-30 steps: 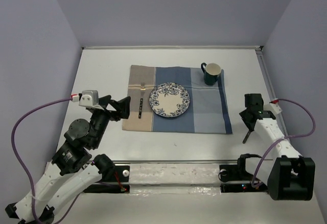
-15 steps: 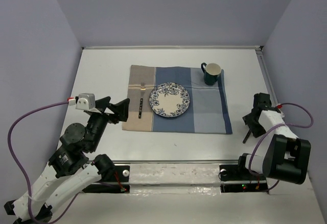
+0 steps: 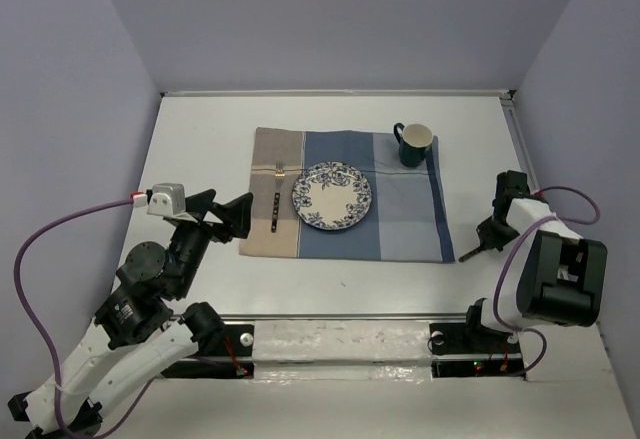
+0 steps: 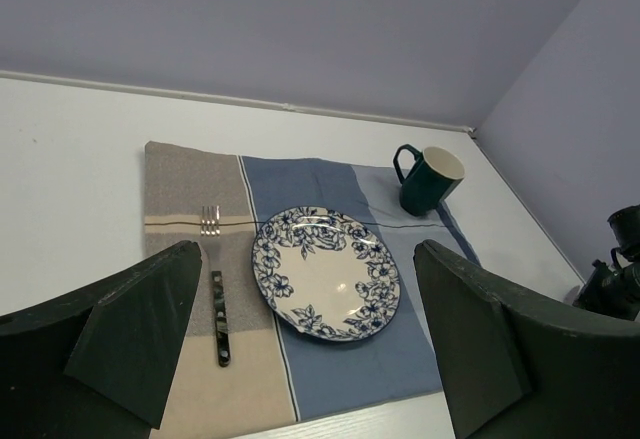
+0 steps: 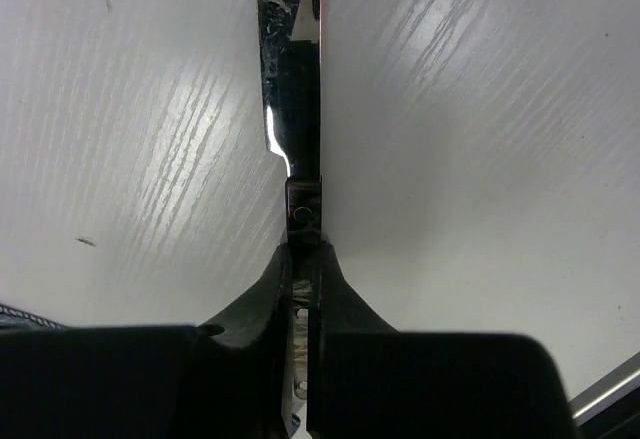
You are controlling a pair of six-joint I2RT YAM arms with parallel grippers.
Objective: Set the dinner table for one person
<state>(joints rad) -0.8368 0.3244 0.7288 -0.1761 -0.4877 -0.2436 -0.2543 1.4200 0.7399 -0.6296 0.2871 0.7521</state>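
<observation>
Desk (image 3: pixel 200 139), white, lies below the left fingers (image 4: pixel 140 329), which stand wide apart, the arm raised and facing the placemat (image 3: pixel 410 219). Right fingers (image 5: pixel 265 294) are clamped on a knife (image 5: pixel 290 109), arm folded low, just right of the placemat.

Counts as seen:
- There was 1 table (image 3: pixel 200 139) and 1 plaid placemat (image 3: pixel 410 229).
- Dishes came to 2: 1 floral plate (image 3: pixel 331 196) and 1 dark green mug (image 3: pixel 414 143).
- Cutlery came to 2 pieces: 1 fork (image 3: pixel 276 199) and 1 knife (image 3: pixel 470 251). No second one of either showed in any view.
- There were 2 arms: left arm (image 3: pixel 150 299) and right arm (image 3: pixel 545 259).
- There were 2 grippers, each with two fingers: left gripper (image 3: pixel 225 214) and right gripper (image 3: pixel 490 234).
- There were 2 purple cables, one per arm: left cable (image 3: pixel 40 249) and right cable (image 3: pixel 575 199).
</observation>
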